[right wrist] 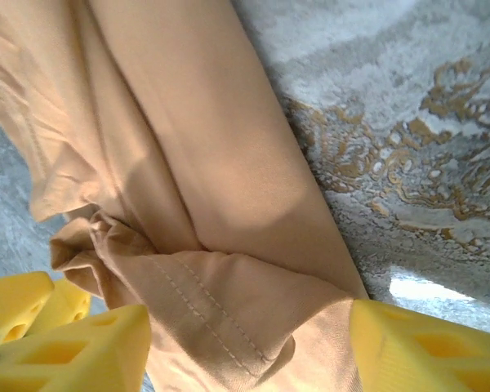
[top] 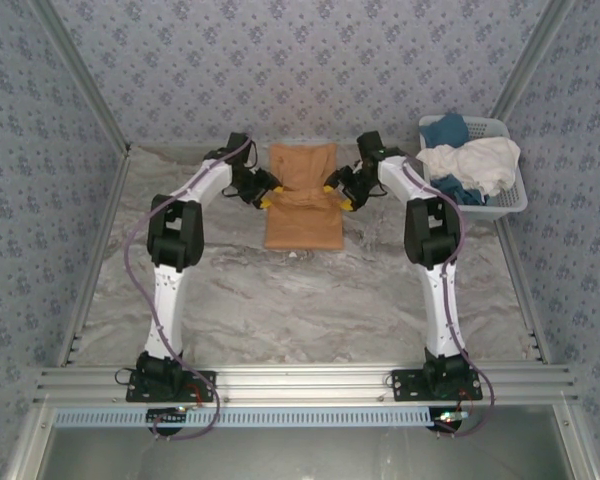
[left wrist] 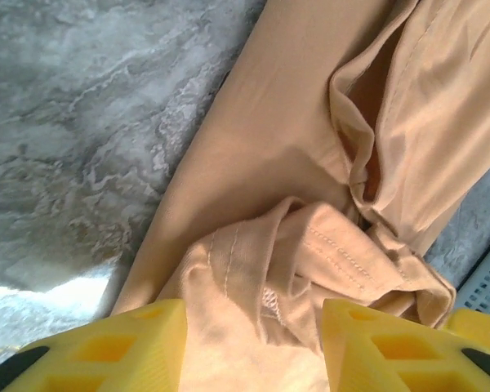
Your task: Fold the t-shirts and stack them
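Where the marbled bench (top: 280,300) is viewed from above, the left pincer (top: 264,194) is found at the left edge of the orange-tan t-shirt (top: 302,215). This shirt is spread at the far middle of the bench as a long strip and is rumpled across its middle, between the two pincers. From the left wrist, the yellow fingers (left wrist: 122,343) are seen set well apart, with a bunched, stitched hem of the shirt lying loose between them and not pinched; the left pincer is open. At the shirt's right edge the right pincer (top: 336,197) is placed. Its fingers (right wrist: 416,351) are likewise spread wide, a seamed fold of the cloth resting in the gap, so this pincer is open too. Farther right, at the far right corner of the bench, a white lattice basket (top: 510,206) is set, in which a white shirt (top: 475,160) is heaped over a blue shirt (top: 445,130).
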`<state>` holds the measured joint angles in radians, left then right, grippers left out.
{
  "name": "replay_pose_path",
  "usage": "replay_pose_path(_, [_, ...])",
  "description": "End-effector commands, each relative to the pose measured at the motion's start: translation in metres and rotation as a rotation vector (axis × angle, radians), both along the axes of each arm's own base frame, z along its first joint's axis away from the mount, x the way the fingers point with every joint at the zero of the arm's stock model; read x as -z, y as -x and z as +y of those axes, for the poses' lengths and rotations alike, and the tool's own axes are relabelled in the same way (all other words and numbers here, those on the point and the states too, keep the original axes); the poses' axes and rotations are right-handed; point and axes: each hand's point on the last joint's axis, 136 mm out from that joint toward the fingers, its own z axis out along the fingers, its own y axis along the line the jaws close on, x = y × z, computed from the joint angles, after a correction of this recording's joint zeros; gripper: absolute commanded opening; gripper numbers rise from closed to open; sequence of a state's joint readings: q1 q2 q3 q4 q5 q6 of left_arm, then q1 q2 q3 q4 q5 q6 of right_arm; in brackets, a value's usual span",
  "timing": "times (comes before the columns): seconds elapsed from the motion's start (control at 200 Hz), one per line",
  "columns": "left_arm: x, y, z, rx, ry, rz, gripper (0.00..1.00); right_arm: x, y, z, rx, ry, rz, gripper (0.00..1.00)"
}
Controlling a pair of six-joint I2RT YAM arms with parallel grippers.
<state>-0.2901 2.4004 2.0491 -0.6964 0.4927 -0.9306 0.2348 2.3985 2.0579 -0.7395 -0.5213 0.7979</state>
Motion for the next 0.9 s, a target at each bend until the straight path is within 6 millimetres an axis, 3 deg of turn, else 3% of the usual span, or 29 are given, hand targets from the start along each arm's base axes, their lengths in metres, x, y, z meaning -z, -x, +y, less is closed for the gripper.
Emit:
replay_pose_path(0.0, [-0.042, 0.017, 0.016, 0.005, -0.073, -0.07, 0.47, -0.049, -0.007, -0.006, -0.037, 0.0, -0.133, 0.71])
replay_pose_path(0.075, [-0.036, 0.044, 0.029, -0.027, -0.1, -0.05, 0.46, -0.054, 0.008, -0.015, -0.045, 0.036, -0.14, 0.71])
replay_pose_path(0.16, [-0.032, 0.069, 0.027, -0.047, -0.05, -0.043, 0.35, -0.053, 0.027, -0.022, -0.028, 0.05, -0.151, 0.69])
replay_pose_path(0.305, [-0.02, 0.104, 0.013, -0.025, 0.016, 0.002, 0.2, -0.044, 0.06, -0.015, 0.001, 0.0, -0.145, 0.51])
replay_pose_path(0.425, [-0.005, 0.136, 0.005, 0.034, -0.012, 0.076, 0.23, -0.026, 0.1, -0.001, -0.05, 0.013, -0.064, 0.46])
replay_pose_path(0.52, [0.015, 0.161, 0.016, 0.013, -0.061, 0.166, 0.32, -0.009, 0.128, 0.001, -0.036, 0.006, 0.005, 0.52])
replay_pose_path(0.67, [0.023, 0.167, 0.019, -0.046, -0.041, 0.187, 0.44, 0.008, 0.152, 0.002, 0.007, -0.027, 0.08, 0.57])
replay_pose_path(0.894, [0.028, 0.153, 0.011, -0.075, -0.016, 0.173, 0.47, 0.018, 0.148, 0.006, 0.033, -0.06, 0.107, 0.57])
